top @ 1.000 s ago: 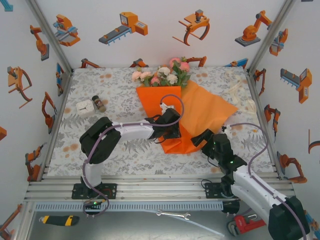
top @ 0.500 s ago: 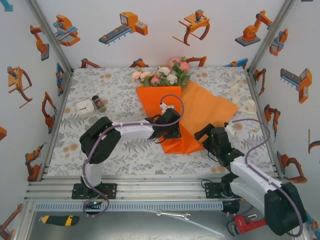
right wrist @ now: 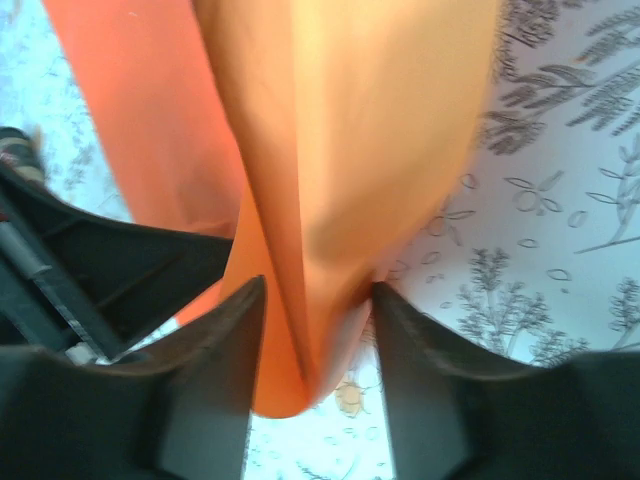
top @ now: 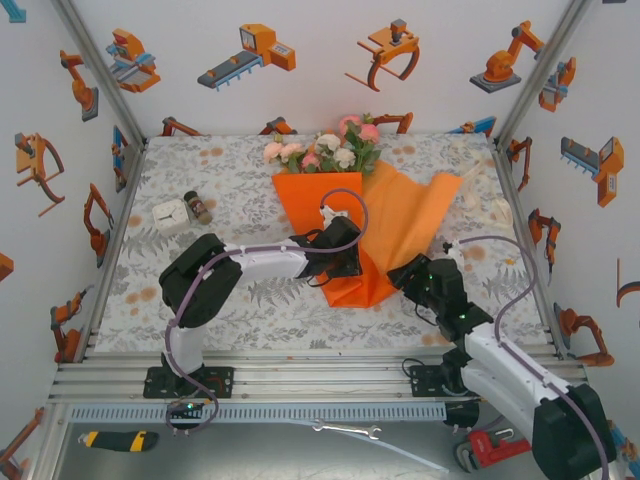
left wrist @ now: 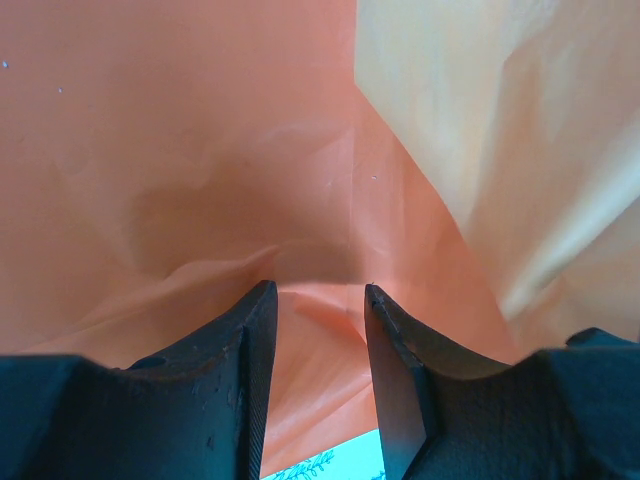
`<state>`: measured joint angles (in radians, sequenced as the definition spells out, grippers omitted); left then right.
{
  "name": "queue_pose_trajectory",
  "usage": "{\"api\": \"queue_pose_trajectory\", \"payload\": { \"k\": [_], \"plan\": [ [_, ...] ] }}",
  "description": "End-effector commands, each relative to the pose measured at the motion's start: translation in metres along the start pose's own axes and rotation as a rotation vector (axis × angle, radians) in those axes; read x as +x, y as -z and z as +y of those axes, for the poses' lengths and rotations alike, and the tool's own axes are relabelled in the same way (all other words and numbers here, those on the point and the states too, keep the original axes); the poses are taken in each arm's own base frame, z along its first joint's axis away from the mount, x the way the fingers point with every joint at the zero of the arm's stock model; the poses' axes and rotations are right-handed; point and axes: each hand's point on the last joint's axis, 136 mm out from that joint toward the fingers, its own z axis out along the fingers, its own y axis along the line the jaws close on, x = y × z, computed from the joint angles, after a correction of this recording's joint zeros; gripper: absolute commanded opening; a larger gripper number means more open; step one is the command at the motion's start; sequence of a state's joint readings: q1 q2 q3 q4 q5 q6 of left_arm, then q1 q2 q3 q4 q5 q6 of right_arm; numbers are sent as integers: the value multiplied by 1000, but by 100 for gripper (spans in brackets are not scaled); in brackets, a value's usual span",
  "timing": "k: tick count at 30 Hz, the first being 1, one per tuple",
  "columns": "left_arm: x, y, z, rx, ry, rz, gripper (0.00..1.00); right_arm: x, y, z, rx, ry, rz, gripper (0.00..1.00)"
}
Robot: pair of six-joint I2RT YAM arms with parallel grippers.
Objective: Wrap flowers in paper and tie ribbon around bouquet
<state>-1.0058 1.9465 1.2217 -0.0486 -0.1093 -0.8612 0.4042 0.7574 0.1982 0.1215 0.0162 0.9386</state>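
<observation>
Orange paper (top: 405,220), one large sheet, lies in the middle of the printed tablecloth (top: 230,170), folded into a rough cone that narrows toward the arms. One bunch of flowers (top: 325,150) sticks out of its wide far end, pink and cream heads with green leaves; the blooms are too small to count surely. One cream ribbon (top: 499,210) lies loose by the right wall, apart from the sheet.

Two grippers work at the narrow end. The left gripper (left wrist: 318,290) stands part open over the paper, nothing pinched between its two fingers. The right gripper (right wrist: 318,285) grips the sheet's gathered right edge, the fold filling the gap between its fingers.

Two small things sit at the left: a white block (top: 170,213) and, touching it, a brown bottle (top: 197,207). Three tools lie in front of the table: a knife (top: 118,439), a spanner (top: 345,430), a red wrench (top: 490,447).
</observation>
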Motion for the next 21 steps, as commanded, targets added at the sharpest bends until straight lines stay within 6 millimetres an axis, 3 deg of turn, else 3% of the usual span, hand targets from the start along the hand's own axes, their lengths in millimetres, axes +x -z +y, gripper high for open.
{"api": "queue_pose_trajectory", "payload": {
  "k": [1, 9, 13, 16, 19, 21],
  "plan": [
    [9, -6, 7, -27, -1, 24, 42, -8, 1, 21, -82, 57, -13, 32],
    [11, -7, 11, -33, 8, 28, 42, -4, -2, 54, -179, 142, 85, 11],
    [14, -12, 16, -29, 45, 38, 42, 7, 2, 79, -297, 128, 159, 12],
    [13, -10, 17, -33, 47, 31, 42, 19, 1, 92, -362, 136, 207, 23],
    [10, -7, 18, -37, 49, 16, 42, 23, -7, 91, -354, 138, 221, 23],
    [7, -4, 18, -28, 61, 9, 42, 22, -14, 86, -324, 140, 214, 17]
  ]
}}
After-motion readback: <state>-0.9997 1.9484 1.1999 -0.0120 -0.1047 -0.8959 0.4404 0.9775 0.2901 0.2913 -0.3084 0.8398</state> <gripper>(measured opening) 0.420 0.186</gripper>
